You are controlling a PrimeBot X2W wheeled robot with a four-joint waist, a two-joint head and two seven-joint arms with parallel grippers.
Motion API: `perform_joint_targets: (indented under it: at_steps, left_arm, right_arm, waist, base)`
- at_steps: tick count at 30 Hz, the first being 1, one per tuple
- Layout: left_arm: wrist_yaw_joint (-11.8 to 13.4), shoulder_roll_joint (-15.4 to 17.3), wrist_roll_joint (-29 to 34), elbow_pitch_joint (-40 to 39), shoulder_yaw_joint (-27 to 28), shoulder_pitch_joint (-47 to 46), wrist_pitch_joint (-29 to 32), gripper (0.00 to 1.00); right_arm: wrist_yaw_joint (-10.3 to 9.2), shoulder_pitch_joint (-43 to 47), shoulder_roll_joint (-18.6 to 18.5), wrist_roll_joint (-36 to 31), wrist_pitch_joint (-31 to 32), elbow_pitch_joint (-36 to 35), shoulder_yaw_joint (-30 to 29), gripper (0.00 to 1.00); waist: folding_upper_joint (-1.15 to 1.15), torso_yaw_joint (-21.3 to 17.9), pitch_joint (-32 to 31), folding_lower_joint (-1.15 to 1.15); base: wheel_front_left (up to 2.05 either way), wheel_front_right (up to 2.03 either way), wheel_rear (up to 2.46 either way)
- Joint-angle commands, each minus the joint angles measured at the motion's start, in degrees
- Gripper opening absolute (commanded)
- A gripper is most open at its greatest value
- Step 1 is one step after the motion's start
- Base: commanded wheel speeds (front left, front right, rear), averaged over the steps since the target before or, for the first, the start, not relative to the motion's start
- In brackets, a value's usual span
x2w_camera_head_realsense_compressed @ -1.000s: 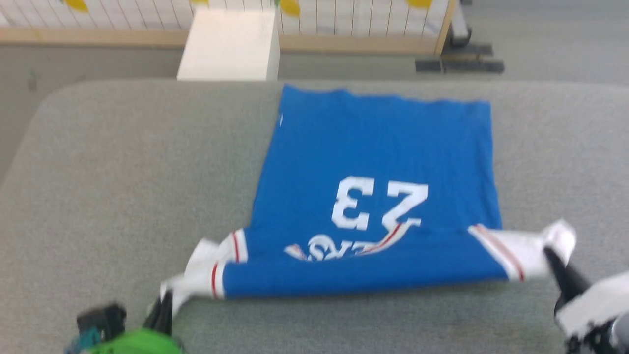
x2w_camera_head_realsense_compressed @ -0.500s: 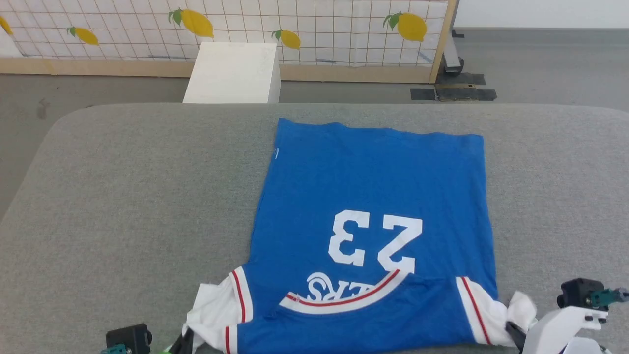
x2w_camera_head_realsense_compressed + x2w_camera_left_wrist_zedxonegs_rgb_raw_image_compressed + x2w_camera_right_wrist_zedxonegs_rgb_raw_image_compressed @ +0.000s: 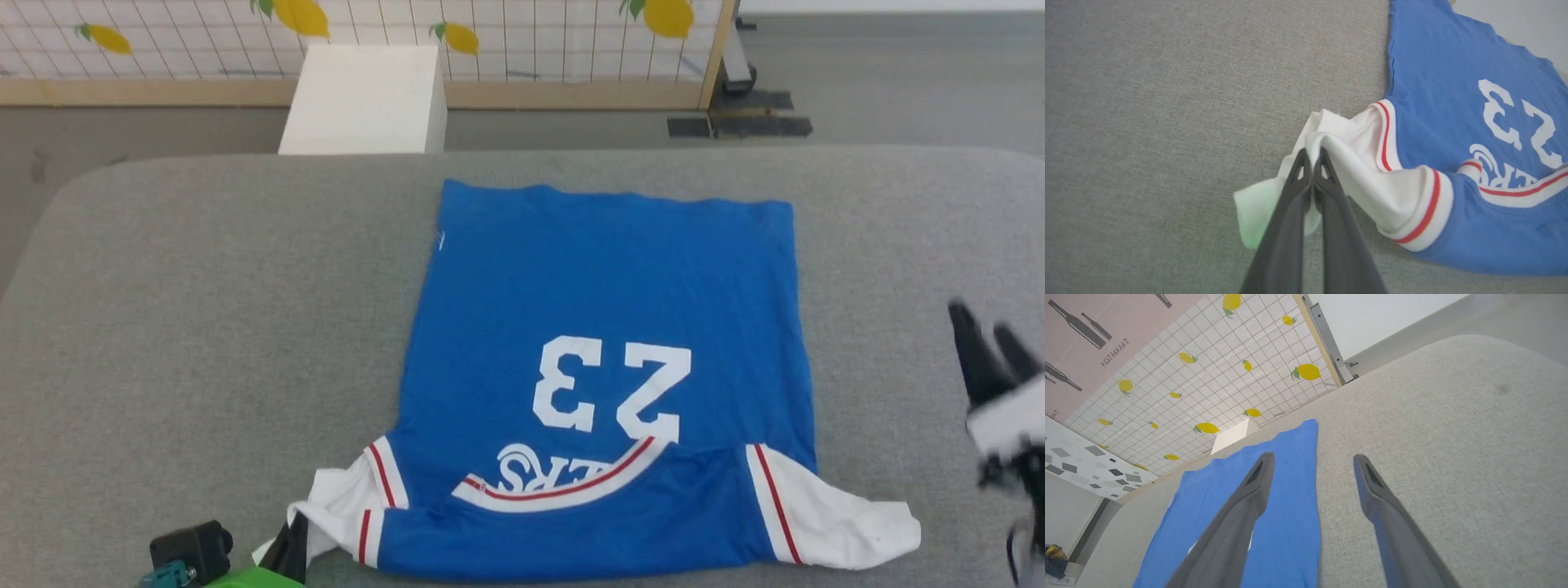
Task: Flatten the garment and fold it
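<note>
The garment (image 3: 604, 327) lies spread on the grey table (image 3: 204, 310), a bright blue T-shirt with a white "23" print, its collar end nearest me. Its near edge is folded over, so part of the print is covered. My left gripper (image 3: 1312, 153) is shut on the bunched white left sleeve (image 3: 1339, 151) at the lower left (image 3: 290, 543). The white right sleeve (image 3: 833, 518) lies loose on the table. My right gripper (image 3: 1312, 459) stands open with nothing in it, raised off the table to the right of the garment (image 3: 1257, 506), and appears blurred at the right edge (image 3: 984, 322).
A white box (image 3: 363, 98) stands on the floor beyond the table's far edge. Behind it runs a tiled partition with lemon prints (image 3: 506, 33). Bare grey table stretches to the left and right of the shirt.
My right gripper has let go of the right sleeve, opened and risen away to the right; the sleeve now lies flat. The left gripper keeps its hold. The head camera shifted.
</note>
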Motion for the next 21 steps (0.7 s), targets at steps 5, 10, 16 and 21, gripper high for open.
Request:
perform_joint_targets:
  at_steps: [5,10,16,21]
  left_arm:
    - [-0.19,1.24,-0.77,-3.92,0.21,-1.74,0.95,0.00]
    - [-0.64,2.13,-0.68,-7.38,0.13,-3.49,1.65,0.00]
    - [-1.09,2.98,-0.84,-10.54,0.18,-4.92,2.31,0.00]
    - [-1.44,3.49,-1.05,-12.22,0.09,-5.73,2.82,0.00]
  right_arm:
    - [-0.08,-14.11,0.00,-8.30,4.87,4.90,0.78,1.00]
    - [-0.08,-27.25,0.00,-18.29,10.94,11.51,1.12,1.00]
    - [-0.08,-38.72,-0.15,-30.84,18.11,18.20,-0.34,1.00]
    - [-0.08,-43.94,-0.87,-39.48,22.75,21.40,-1.52,1.00]
  waist:
    - [0.00,0.49,8.45,0.01]
    - [0.00,2.33,16.58,0.01]
    - [0.00,4.97,23.92,0.01]
    - [0.00,6.65,27.60,0.01]
  base:
    - [0.00,0.00,0.00]
    - [0.00,0.00,0.00]
    - [0.00,0.00,0.00]
    - [0.00,0.00,0.00]
